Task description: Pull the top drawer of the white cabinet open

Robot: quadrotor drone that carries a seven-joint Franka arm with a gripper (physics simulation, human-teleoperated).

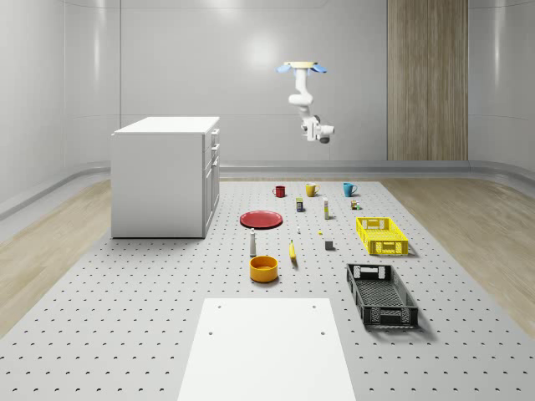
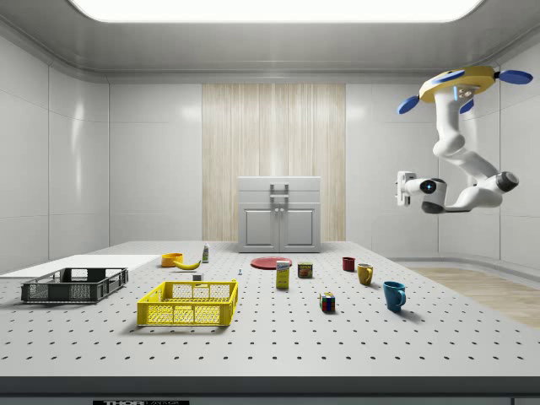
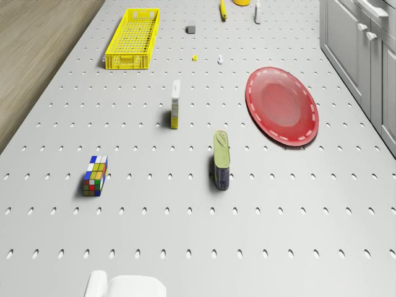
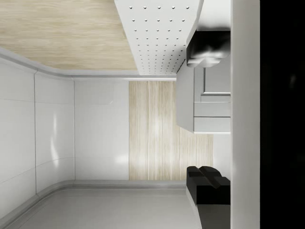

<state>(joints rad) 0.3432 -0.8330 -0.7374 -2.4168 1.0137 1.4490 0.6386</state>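
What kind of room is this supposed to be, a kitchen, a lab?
Most likely a simulated robot test lab, not a kitchen. A big perforated table carries a white cabinet and scattered practice items like a red plate and a yellow crate, while a drone hovers above them in bare walls.

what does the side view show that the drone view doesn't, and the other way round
Only the side view takes in the hovering drone, high beyond the table's far end at that view's right, with its end effector facing the white cabinet across open air, plus the black mesh crate and the blue mug. Only the drone view looks down into the flat red plate and onto the tin's olive lid. Both share the yellow plastic crate, the multicoloured puzzle cube and the cabinet front.
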